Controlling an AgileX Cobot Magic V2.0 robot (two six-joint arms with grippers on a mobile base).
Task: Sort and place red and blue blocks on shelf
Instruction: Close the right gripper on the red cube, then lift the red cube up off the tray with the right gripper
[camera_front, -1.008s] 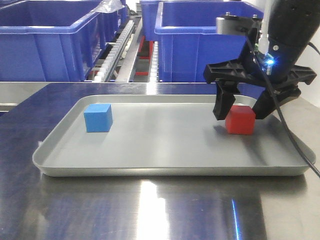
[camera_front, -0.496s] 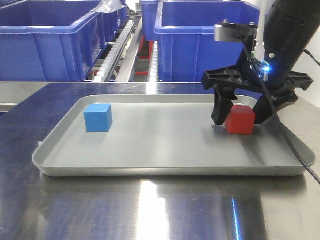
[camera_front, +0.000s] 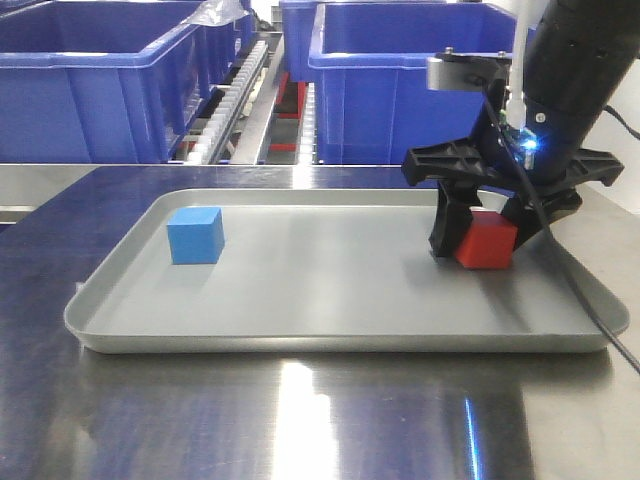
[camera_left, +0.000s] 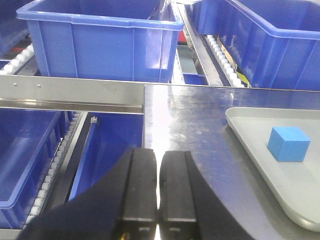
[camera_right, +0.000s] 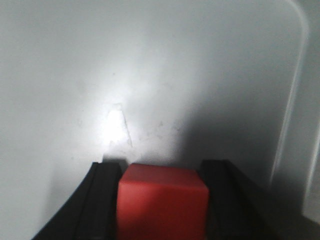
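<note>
Right wrist: red block (camera_right: 161, 205) within gripper (camera_right: 162, 172)

Cube (camera_front: 196, 236) left in tray (camera_front: 320, 300); second cube (camera_front: 487, 245) right; bins (camera_front: 400, 90) behind.

The place looks like a warehouse or factory workshop: large blue plastic bins (camera_front: 90, 100) sit on a stainless-steel shelf (camera_left: 70, 92) with roller tracks (camera_front: 232, 100), just behind a shiny steel counter (camera_front: 300, 420).
</note>
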